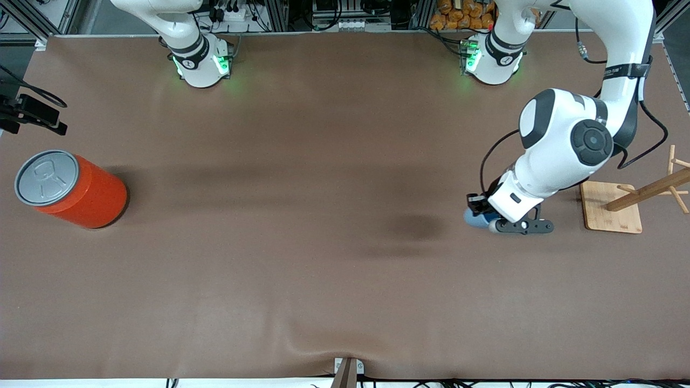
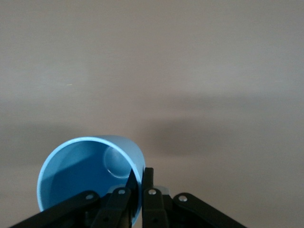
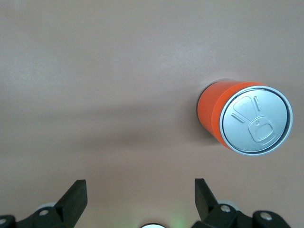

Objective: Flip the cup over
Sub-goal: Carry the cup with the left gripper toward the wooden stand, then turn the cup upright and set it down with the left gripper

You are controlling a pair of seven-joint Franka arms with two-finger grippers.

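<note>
The light-blue cup (image 1: 474, 219) is at the left arm's end of the table, mostly hidden under the left hand. In the left wrist view the cup (image 2: 80, 178) is tilted with its darker blue inside facing the camera. My left gripper (image 1: 487, 219) is shut on the cup's wall, one finger inside the rim and one outside (image 2: 141, 179). The cup does not touch the table. My right gripper (image 3: 140, 190) is open and empty, high over the right arm's end of the table, and waits.
A large orange can (image 1: 73, 188) with a grey lid stands near the right arm's end of the table; it also shows in the right wrist view (image 3: 244, 118). A wooden rack on a square base (image 1: 612, 207) stands beside the left gripper, toward the table's end.
</note>
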